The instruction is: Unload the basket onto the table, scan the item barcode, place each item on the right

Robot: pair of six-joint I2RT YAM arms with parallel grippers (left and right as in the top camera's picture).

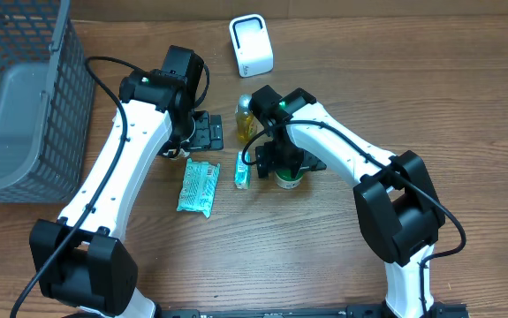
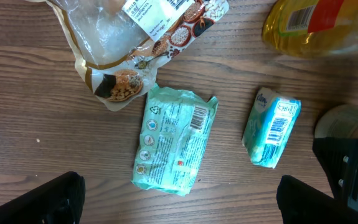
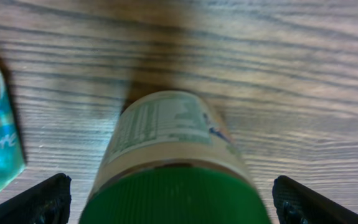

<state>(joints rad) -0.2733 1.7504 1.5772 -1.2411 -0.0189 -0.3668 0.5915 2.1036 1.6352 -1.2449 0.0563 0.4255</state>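
**Right gripper** (image 3: pixel 175 204): jaws spread wide, holding nothing. One finger stands on either side of the jar, with a gap showing on both sides.

**Jar** (image 3: pixel 166 134): the item to scan, as judged from where this gripper sits.
- Position: directly under the right gripper. It appears to stand upright on the wooden table (image 3: pixel 278 74).
- Build: a green ribbed lid (image 3: pixel 179 193) and a pale label with a panel of fine print. No barcode shows in any view; it may lie on a hidden face.
- Handling, judged: rigid, round and smooth-walled, with some weight. It is likely to twist or slip in a light pinch, and I cannot tell whether it is glass or plastic.
- Best hold: across the lid's ribs or just beneath them. This leaves the label free to turn toward the reader.

**Small teal tissue pack** (image 2: pixel 271 127): just beside the jar, lying on its narrow side with its barcode facing up.

**Yellow bottle** (image 2: pixel 315 25): near the jar, on its far side.

**Mint-green wipes pack** (image 2: pixel 174 146): beyond the tissue pack from the jar. It is soft, and its barcode faces up.

**Left gripper** (image 2: pixel 179 202): wide open and empty, hovering near the wipes pack.

**Clear snack bag** (image 2: pixel 135 43): past the wipes pack, away from the jar.

**White scanner** (image 1: pixel 251 44): well apart from the jar, behind the yellow bottle.

**Grey mesh basket** (image 1: pixel 24 97): the thing farthest from the jar, at the table's edge.
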